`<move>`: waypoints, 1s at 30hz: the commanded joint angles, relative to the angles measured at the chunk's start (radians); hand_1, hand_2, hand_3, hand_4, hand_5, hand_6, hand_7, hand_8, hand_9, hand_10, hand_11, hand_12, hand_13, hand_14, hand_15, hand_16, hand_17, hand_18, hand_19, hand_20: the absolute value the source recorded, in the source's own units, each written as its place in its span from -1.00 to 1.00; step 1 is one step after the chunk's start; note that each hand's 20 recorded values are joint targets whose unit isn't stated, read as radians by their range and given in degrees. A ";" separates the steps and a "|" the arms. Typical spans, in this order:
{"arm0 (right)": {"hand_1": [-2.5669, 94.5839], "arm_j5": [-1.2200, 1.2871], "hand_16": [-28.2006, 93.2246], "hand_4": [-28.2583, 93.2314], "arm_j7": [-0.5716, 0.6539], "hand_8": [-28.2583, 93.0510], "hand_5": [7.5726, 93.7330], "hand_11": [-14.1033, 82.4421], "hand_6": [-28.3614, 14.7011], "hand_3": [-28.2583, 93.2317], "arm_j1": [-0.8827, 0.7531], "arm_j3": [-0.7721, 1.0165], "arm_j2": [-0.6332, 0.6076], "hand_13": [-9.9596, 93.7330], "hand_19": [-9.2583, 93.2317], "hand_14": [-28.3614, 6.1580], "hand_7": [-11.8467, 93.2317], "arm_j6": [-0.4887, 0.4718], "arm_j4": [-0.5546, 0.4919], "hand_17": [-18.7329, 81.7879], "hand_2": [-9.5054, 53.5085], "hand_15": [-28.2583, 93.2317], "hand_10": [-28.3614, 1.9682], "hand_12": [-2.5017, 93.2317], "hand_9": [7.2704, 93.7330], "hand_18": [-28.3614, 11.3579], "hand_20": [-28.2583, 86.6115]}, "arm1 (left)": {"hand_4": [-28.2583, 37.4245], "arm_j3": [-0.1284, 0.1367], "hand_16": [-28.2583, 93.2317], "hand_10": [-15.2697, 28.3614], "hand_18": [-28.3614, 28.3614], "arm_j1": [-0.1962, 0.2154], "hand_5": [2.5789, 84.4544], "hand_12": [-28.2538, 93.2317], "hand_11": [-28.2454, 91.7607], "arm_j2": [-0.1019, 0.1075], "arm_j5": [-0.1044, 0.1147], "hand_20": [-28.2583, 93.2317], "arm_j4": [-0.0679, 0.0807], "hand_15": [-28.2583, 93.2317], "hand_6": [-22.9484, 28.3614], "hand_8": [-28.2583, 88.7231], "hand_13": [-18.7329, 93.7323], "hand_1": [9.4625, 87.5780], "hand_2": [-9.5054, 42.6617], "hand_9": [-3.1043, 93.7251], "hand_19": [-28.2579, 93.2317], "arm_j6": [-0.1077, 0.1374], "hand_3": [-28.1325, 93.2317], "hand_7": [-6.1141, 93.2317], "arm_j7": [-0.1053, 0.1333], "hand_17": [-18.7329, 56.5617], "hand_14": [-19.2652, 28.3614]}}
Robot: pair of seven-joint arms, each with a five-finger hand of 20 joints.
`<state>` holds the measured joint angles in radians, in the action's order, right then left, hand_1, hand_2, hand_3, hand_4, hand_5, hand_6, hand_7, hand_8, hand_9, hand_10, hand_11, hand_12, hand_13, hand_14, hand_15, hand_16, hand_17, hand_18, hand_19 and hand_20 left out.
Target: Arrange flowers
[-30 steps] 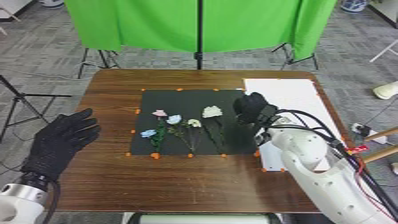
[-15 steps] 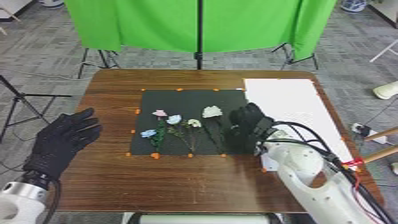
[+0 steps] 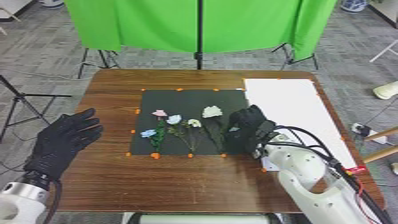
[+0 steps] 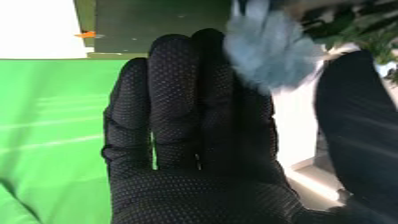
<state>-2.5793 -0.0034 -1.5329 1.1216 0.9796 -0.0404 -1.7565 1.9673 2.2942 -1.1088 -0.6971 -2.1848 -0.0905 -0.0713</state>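
In the head view, my right hand [image 3: 248,123] is over the right part of the black sheet [image 3: 182,98]. Lying left of it are a white flower [image 3: 211,111], a cream flower [image 3: 195,122], a pale blue flower [image 3: 173,119], a pink flower [image 3: 160,113] and a blue flower [image 3: 148,133], stems toward me. My left hand [image 3: 64,137] is off to the left, fingers spread. In the right wrist view, my right hand [image 4: 178,115] has curled fingers; a blurred pale blue bloom [image 4: 271,47] overlaps the fingertips on the thumb side. Whether they touch is unclear.
A white board [image 3: 289,97] lies at the right of the brown table [image 3: 178,187], partly under my right arm. Orange tape bits mark the black sheet's edges. Behind the table hangs a green curtain [image 3: 151,25] on stands. Green leaves [image 4: 373,35] appear beyond my right thumb.
My right hand has come nearer to me and slightly left, from the black sheet's upper right edge. The left hand and the flowers on the sheet look unchanged.
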 commanded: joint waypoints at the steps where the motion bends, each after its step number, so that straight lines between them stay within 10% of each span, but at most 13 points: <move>1: -0.69 0.114 -0.16 -1.00 0.025 -0.91 0.10 0.24 0.22 0.86 -0.037 0.048 0.024 0.26 0.67 0.19 -0.06 0.010 -0.045 -0.16 -0.99 0.57 0.13 -0.38 0.23 -0.48 0.21 | -1.00 0.002 -0.61 0.31 0.74 0.009 -0.18 -0.30 0.03 -0.011 -0.002 -0.43 0.004 0.29 0.07 -0.74 -0.27 -0.68 -0.58 -0.33 0.29 -0.011 0.62 -0.38 -0.010 -0.73 0.45; 6: -0.79 0.285 -0.26 -1.00 0.058 -0.86 -0.04 0.07 0.08 0.82 -0.054 0.110 0.052 0.14 0.65 0.07 -0.21 -0.037 -0.090 -0.21 -0.88 0.42 0.04 -0.49 0.05 -0.54 0.22 | -1.00 0.001 -0.61 0.31 0.74 0.011 -0.18 -0.30 0.03 -0.014 -0.001 -0.43 0.001 0.29 0.07 -0.74 -0.27 -0.68 -0.58 -0.33 0.29 -0.003 0.62 -0.38 -0.006 -0.73 0.45; 13: -0.69 0.976 -0.25 -0.99 -0.025 -0.75 -0.47 -0.35 0.03 0.94 -0.126 0.421 0.167 -0.47 0.13 0.06 -0.47 -0.322 -0.161 -0.57 -0.63 -0.08 0.14 -0.55 -0.52 -0.58 -0.11 | -1.00 0.014 -0.61 0.31 0.74 0.010 -0.19 -0.30 0.03 -0.024 0.018 -0.43 0.000 0.29 0.07 -0.74 -0.27 -0.68 -0.58 -0.33 0.29 -0.023 0.62 -0.39 0.002 -0.73 0.45; 16: -0.65 1.225 -0.11 -0.99 0.021 -0.73 -0.53 -0.52 0.09 0.95 -0.153 0.514 0.188 -0.53 -0.05 0.11 -0.55 -0.406 -0.191 -0.64 -0.67 -0.34 0.14 -0.56 -0.58 -0.51 -0.21 | -1.00 0.017 -0.61 0.29 0.74 0.019 -0.22 -0.30 0.02 -0.027 0.010 -0.43 -0.007 0.28 0.06 -0.74 -0.30 -0.68 -0.60 -0.37 0.29 0.006 0.62 -0.39 0.022 -0.73 0.44; 22: -0.71 1.555 0.16 -0.99 0.152 -0.67 -0.63 -0.69 0.05 0.87 -0.227 0.678 0.235 -0.53 -0.17 0.06 -0.68 -0.511 -0.250 -0.70 -0.84 -0.67 0.15 -0.52 -0.64 -0.51 -0.24 | -1.00 -0.026 -0.62 0.24 0.73 0.026 -0.31 -0.30 0.01 -0.021 0.090 -0.43 -0.011 0.23 0.03 -0.74 -0.39 -0.66 -0.65 -0.45 0.27 0.087 0.62 -0.38 0.109 -0.74 0.38; 24: -0.73 1.595 0.18 -0.99 0.173 -0.65 -0.67 -0.72 0.01 0.83 -0.262 0.719 0.248 -0.53 -0.19 0.05 -0.73 -0.530 -0.274 -0.71 -0.85 -0.71 0.13 -0.51 -0.66 -0.51 -0.25 | -1.00 -0.037 -0.62 0.20 0.71 0.031 -0.37 -0.31 -0.02 -0.020 0.073 -0.43 -0.013 0.17 0.00 -0.75 -0.45 -0.66 -0.68 -0.51 0.25 0.111 0.62 -0.38 0.134 -0.76 0.33; 28: -0.75 1.635 0.17 -0.98 0.223 -0.64 -0.69 -0.75 -0.01 0.82 -0.336 0.781 0.293 -0.55 -0.21 0.01 -0.76 -0.562 -0.323 -0.73 -0.86 -0.73 0.12 -0.51 -0.68 -0.53 -0.26 | -1.00 0.000 -0.58 0.13 0.67 0.026 -0.49 -0.31 -0.10 -0.049 0.019 -0.43 -0.020 0.05 -0.05 -0.76 -0.51 -0.66 -0.69 -0.61 0.17 0.035 0.62 -0.39 0.086 -0.82 0.25; 30: -0.74 1.646 0.17 -0.97 0.253 -0.64 -0.69 -0.76 0.00 0.82 -0.363 0.804 0.320 -0.55 -0.21 -0.01 -0.76 -0.586 -0.333 -0.73 -0.85 -0.74 0.11 -0.50 -0.68 -0.54 -0.26 | -1.00 -0.007 -0.56 0.09 0.67 0.016 -0.53 -0.31 -0.13 -0.042 -0.009 -0.42 -0.023 0.00 -0.06 -0.75 -0.53 -0.67 -0.70 -0.64 0.15 0.049 0.61 -0.40 0.092 -0.85 0.23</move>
<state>-1.3415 0.2243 -1.7712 1.8697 1.2330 -0.5889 -2.0330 1.9367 2.3098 -1.1248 -0.6143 -2.1972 0.0186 0.0756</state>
